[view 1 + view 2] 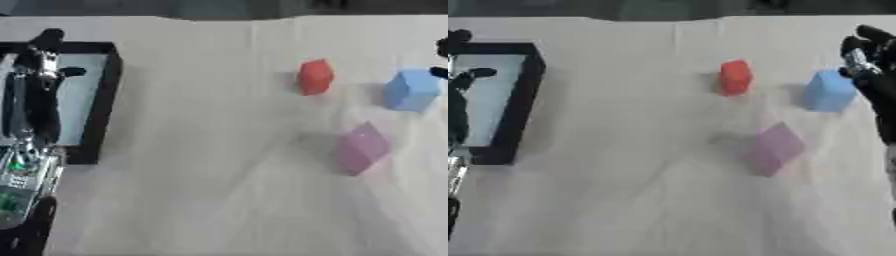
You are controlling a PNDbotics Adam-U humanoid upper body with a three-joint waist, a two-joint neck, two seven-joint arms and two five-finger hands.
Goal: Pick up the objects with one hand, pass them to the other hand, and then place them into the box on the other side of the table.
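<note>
1. Fingers of the right hand (872,70) are seen relaxed, empty, well higher than the blue block (829,91).
2. Left hand (35,85) is held open over the box (103,100).
3. Red block (734,77) and purple block (773,148) are shown near; either may be knocked during the reach.

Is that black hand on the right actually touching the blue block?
No. In the right eye view the right hand only appears against the blue block's edge; it is held well higher than the block.

A pale cloth-covered table (201,200) meets a dark far edge.
</note>
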